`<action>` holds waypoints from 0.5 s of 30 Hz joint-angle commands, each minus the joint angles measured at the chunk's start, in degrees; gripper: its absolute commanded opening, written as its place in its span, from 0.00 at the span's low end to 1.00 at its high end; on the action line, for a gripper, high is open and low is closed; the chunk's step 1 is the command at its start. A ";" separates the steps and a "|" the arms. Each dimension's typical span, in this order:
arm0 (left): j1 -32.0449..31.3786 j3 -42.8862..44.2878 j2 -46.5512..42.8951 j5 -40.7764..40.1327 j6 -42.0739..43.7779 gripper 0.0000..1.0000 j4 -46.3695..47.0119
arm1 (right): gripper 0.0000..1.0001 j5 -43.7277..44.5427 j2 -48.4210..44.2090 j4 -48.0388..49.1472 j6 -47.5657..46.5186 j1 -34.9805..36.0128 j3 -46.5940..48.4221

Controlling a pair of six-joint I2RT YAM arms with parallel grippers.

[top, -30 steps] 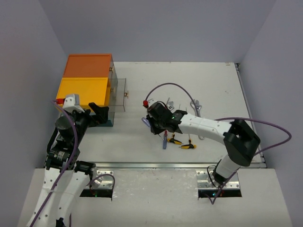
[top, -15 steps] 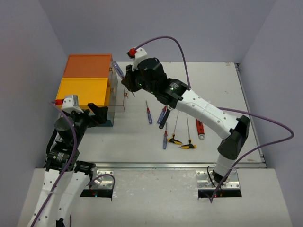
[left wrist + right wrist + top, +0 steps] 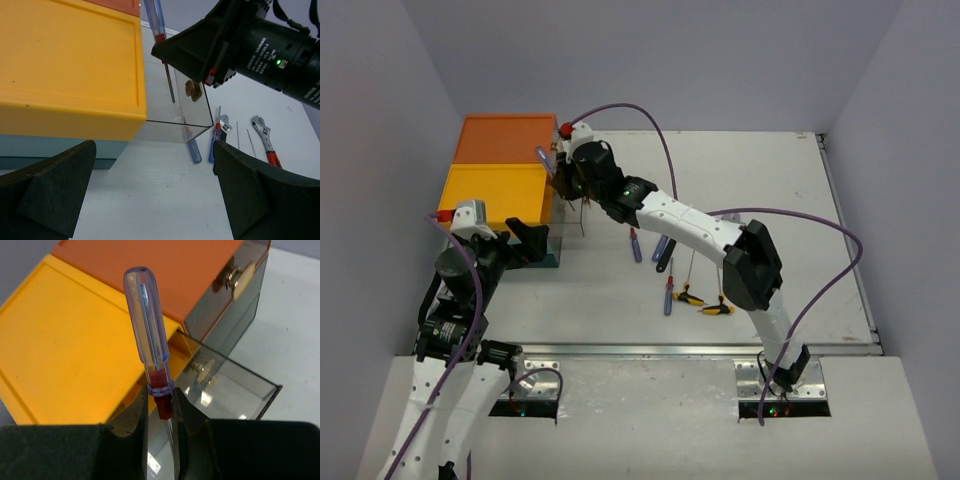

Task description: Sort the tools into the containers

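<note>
The containers are a teal box unit with an orange top [image 3: 505, 138] and a yellow top [image 3: 495, 195]. A clear drawer [image 3: 570, 200] stands pulled out beside the yellow top. My right gripper [image 3: 558, 170] is shut on a screwdriver [image 3: 542, 155] with a clear blue handle and a red collar. It holds the screwdriver upright over the open drawer [image 3: 230, 385], tip down, and the fingers [image 3: 135, 415] pinch the collar of the screwdriver [image 3: 147, 325]. My left gripper [image 3: 538, 243] is open and empty by the unit's near corner, above bare table [image 3: 155, 195].
Several tools lie mid-table: blue-handled screwdrivers [image 3: 635, 245] [image 3: 668, 295] and yellow-handled hex keys [image 3: 690, 295] [image 3: 717, 308]. Wrenches [image 3: 262, 132] show in the left wrist view. The orange-topped drawer is shut, with a brass latch [image 3: 235, 275]. Grey walls enclose the table.
My right gripper rose from the table with the blue-handled screwdriver and carried it back and left to above the open drawer. The left arm has not moved.
</note>
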 commanded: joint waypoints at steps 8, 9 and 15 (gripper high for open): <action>-0.63 0.29 -0.68 0.67 0.19 1.00 2.31 | 0.00 4.47 -10.28 -7.74 4.86 0.09 -5.79; -0.63 0.29 -0.60 0.67 0.19 1.00 2.31 | 0.00 4.21 -10.79 -7.73 4.86 0.09 -7.11; -0.63 0.29 -0.45 0.49 0.11 1.00 2.40 | 0.00 3.04 -11.59 -10.60 4.71 0.09 -6.79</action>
